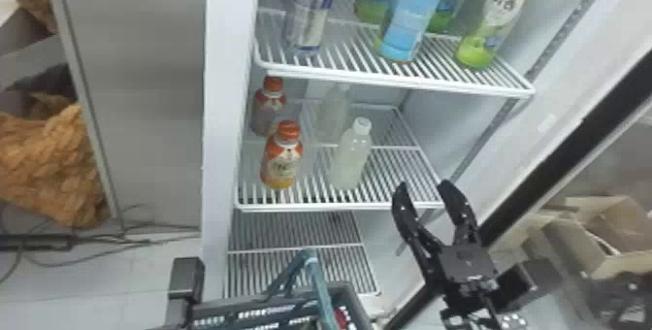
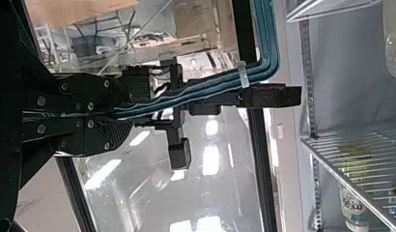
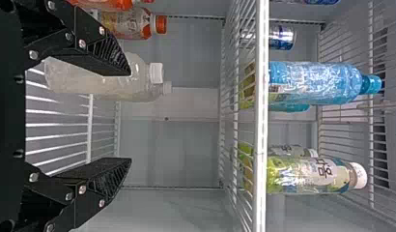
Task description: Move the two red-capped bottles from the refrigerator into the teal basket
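A refrigerator (image 1: 223,110) is standing open above a teal basket (image 1: 355,302), and the left gripper (image 2: 123,114) is shut. The right gripper (image 1: 423,187) is holding its fingers apart, empty. On the middle shelf, the front red-capped bottle (image 1: 283,164) and its twin behind (image 1: 266,110) are standing upright, probably hefty, firm and slick, inviting a mid-body grasp.

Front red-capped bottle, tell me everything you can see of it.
The front red-capped bottle is short and looks like plastic, with a ridged-looking orange-red cap on, orange-red shoulders, a pale label and a yellow-orange base. It stands upright on the wire shelf, ahead of the other red-capped bottle. No claw touches it.
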`<state>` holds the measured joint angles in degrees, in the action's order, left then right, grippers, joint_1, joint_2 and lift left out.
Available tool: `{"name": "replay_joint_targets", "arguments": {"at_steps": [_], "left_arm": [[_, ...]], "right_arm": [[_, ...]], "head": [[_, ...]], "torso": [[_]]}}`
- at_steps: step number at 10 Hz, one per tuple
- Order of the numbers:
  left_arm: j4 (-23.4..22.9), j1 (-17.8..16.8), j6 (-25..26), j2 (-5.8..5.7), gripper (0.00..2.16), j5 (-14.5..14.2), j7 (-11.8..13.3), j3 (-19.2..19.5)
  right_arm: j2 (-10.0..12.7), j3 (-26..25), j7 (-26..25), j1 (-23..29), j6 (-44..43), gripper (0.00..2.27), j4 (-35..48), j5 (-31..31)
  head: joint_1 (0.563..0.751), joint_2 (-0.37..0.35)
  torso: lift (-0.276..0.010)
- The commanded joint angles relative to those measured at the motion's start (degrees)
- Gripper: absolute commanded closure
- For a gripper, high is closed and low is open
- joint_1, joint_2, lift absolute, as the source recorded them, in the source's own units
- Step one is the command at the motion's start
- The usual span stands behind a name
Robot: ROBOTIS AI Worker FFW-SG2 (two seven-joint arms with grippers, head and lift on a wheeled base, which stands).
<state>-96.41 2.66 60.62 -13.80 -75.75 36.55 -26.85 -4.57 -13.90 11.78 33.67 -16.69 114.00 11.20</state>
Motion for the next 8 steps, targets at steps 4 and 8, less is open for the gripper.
{"name": "replay_joint_targets", "arguments": {"at_steps": [4,8], "left_arm": [[0.0,0.0,0.0,0.09,1.11,-0.1,0.0,0.0],[0.0,0.0,0.0,0.09,1.11,-0.1,0.0,-0.1]], "right_arm": [[0.0,0.0,-0.2,0.2,0.0,0.43,0.7,-0.1],[0.0,0.0,-0.4,0.5,-0.2,0.43,1.2,-0.2]], "head": [[0.695,-0.35],[0.695,-0.35]], "torso": [[-0.228],[-0.228]]}}
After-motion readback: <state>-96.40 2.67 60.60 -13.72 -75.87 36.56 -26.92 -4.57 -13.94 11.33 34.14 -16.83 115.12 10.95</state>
